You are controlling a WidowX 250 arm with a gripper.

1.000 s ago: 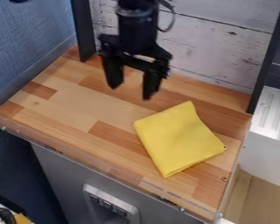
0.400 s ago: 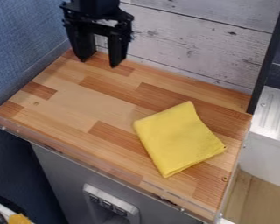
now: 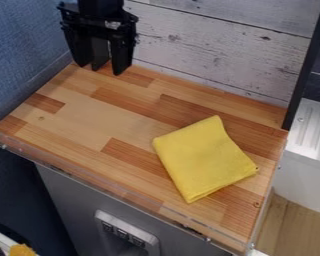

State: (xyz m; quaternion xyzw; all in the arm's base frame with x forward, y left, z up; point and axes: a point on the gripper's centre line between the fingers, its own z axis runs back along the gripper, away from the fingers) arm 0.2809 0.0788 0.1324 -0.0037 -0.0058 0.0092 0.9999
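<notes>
Item, far left: blue textured wall (image 3: 22, 40), bordering your desk (image 3: 89, 112) along its left side.

Item, upper left: your end effector (image 3: 101, 69), black, hanging fingers-down over the desk's back-left corner. Its two fingers stand spread, a gap visible between them, with nothing pinched. It is well apart from the cloth, so it bears none of the cloth's weight; its tips are clear of the wood.

Item, behind: whitewashed plank panel (image 3: 209, 45), upright at the desk's back edge.

Item, below the desk's front: grey panel (image 3: 69, 200) with a socket-like fixture (image 3: 127, 232) set in it.

Item, right of centre: one yellow cloth (image 3: 204, 157), folded in layers, lying flat and askew to the desk's edges. The wood carries it whole; the folding likely keeps it compact, and its own weight seems enough to settle it there.

Item, right: black post (image 3: 304, 65), upright by the desk's back-right corner.

Item, far right: ribbed white unit (image 3: 313, 130), just beside the desk.
</notes>
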